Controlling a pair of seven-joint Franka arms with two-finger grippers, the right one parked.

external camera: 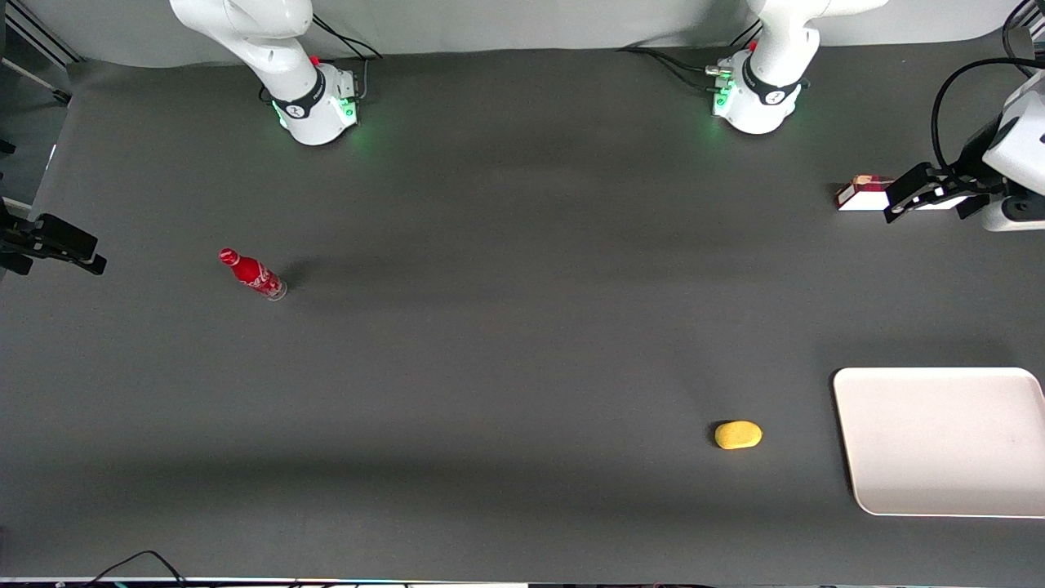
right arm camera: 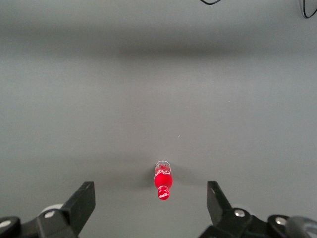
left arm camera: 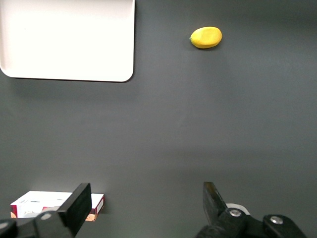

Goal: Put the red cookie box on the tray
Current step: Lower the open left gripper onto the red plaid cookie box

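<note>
The red cookie box [external camera: 864, 193] lies flat toward the working arm's end of the table, farther from the front camera than the tray [external camera: 939, 441]. Its white edge and dark red face show in the left wrist view [left arm camera: 42, 203]. My left gripper [external camera: 931, 206] hangs over the box's end and covers part of it. In the left wrist view the gripper [left arm camera: 146, 203] is open and empty, with the box beside one finger [left arm camera: 79, 204] and partly hidden by it. The off-white tray [left arm camera: 64, 39] holds nothing.
A yellow oval object [external camera: 738, 434] lies beside the tray, toward the table's middle; it also shows in the left wrist view [left arm camera: 206, 37]. A red bottle [external camera: 253, 275] stands toward the parked arm's end.
</note>
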